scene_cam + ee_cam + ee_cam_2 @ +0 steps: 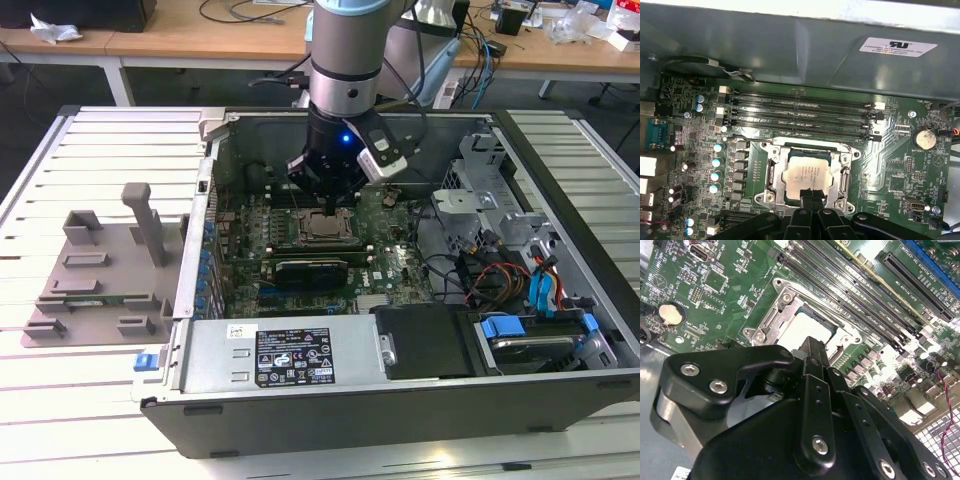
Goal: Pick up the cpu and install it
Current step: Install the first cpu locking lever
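Note:
The cpu (805, 172), a pale silvery square chip, lies flat in the metal-framed socket (771, 175) of the green motherboard (890, 165). My gripper (810, 194) hangs just over the chip's near edge, its two black fingertips pressed together with nothing between them. In the second wrist view the gripper (812, 346) covers part of the cpu (797, 330). In the exterior view the gripper (330, 205) stands upright inside the open computer case, directly above the cpu (325, 226).
Memory slots (800, 115) run beside the socket, with the case wall (790, 45) beyond them. A grey fixture plate (100, 270) with raised blocks lies outside the case at the exterior view's left. Cables (500, 270) and drive bays fill the case's right side.

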You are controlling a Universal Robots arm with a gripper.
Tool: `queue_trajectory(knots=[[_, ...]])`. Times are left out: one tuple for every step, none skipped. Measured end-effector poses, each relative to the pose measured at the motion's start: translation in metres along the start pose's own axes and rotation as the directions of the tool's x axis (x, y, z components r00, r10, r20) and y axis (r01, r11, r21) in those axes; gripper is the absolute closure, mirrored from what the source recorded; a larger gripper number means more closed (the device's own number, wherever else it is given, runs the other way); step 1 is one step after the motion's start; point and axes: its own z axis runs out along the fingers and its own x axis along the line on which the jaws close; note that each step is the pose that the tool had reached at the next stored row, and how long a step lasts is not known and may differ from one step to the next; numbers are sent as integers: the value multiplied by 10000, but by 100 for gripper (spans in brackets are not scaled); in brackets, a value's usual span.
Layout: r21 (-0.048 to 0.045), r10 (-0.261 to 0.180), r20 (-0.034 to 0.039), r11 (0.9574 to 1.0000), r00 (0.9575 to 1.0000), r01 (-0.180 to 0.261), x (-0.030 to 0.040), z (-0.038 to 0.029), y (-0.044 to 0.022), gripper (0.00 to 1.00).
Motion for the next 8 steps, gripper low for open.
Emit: queue_trajectory(knots=[[0,0,1,10000,10000,0,2,0,0,89],[0,0,0,10000,10000,0,3,0,0,89],[0,0,0,10000,10000,0,4,0,0,89],[-1,0,1,10000,10000,0,5,0,1,89],[-1,1,0,10000,10000,-1,6,0,1,89],[0,1,0,10000,10000,-1,7,0,1,89],[-1,1,0,10000,10000,-1,8,0,1,89],[0,1,1,10000,10000,-1,9,0,1,89]])
